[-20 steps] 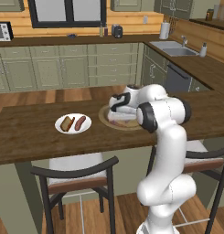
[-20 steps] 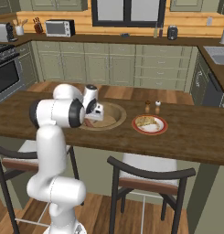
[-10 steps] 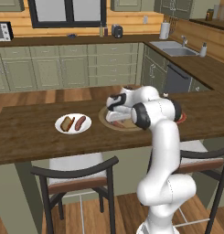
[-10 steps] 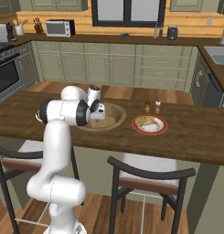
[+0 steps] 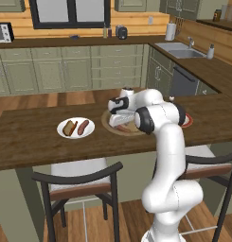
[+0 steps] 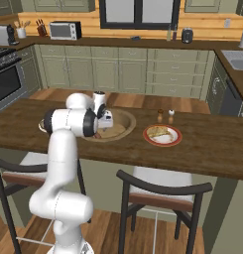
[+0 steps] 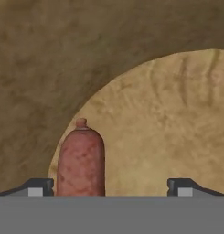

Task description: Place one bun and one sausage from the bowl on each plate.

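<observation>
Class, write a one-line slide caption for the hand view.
Open pincer over a reddish-brown sausage lying in the tan wooden bowl.

The gripper's body hides a strip along the bottom; the sausage (image 7: 81, 160) is cut off below.

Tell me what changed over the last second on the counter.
The arm folded down and the gripper sank lower into the bowl, ending with its open jaws either side of the sausage lying there. Nothing was grasped or released. The white plate kept its bun and sausage, the red-rimmed plate kept its bun, and the bowl did not shift.
</observation>
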{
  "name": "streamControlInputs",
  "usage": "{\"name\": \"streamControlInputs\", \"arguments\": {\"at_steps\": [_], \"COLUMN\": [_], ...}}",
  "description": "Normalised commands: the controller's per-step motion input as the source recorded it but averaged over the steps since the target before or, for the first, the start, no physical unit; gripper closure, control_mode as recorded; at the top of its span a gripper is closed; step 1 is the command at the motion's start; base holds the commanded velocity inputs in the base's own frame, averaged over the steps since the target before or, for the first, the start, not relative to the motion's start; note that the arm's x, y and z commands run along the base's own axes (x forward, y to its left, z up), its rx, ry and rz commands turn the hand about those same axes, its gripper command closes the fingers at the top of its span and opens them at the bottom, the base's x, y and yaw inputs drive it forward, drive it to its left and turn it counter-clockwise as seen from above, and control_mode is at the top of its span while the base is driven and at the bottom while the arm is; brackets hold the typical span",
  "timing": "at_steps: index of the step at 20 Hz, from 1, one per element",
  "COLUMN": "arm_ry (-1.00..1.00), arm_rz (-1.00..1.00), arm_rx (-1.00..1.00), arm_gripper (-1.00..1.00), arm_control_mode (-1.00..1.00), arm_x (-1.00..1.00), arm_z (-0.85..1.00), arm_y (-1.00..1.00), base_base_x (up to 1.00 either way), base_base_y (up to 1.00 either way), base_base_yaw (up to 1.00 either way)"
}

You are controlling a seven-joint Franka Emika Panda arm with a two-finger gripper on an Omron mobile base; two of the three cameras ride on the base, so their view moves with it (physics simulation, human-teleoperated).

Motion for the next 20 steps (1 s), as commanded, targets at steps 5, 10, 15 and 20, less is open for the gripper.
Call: {"name": "streamControlInputs", "arguments": {"at_steps": [5, 10, 15, 20], "arm_ry": [0.00, 0.06, 0.05, 0.00], "arm_rz": [0.05, 0.04, 0.04, 0.03], "arm_rx": [-0.09, -0.05, -0.01, 0.00], "arm_gripper": [-1.00, 1.00, 1.00, 1.00], "arm_control_mode": [-1.00, -1.00, -1.00, -1.00], "arm_x": [-0.59, -0.14, -0.02, -0.02], "arm_z": [-0.75, -0.97, -0.99, -0.73], "arm_y": [-0.21, -0.24, -0.19, -0.38], "base_base_x": [0.00, 0.00, 0.00, 0.00], "base_base_y": [0.00, 0.00, 0.00, 0.00], "base_base_yaw": [0.00, 0.00, 0.00, 0.00]}}
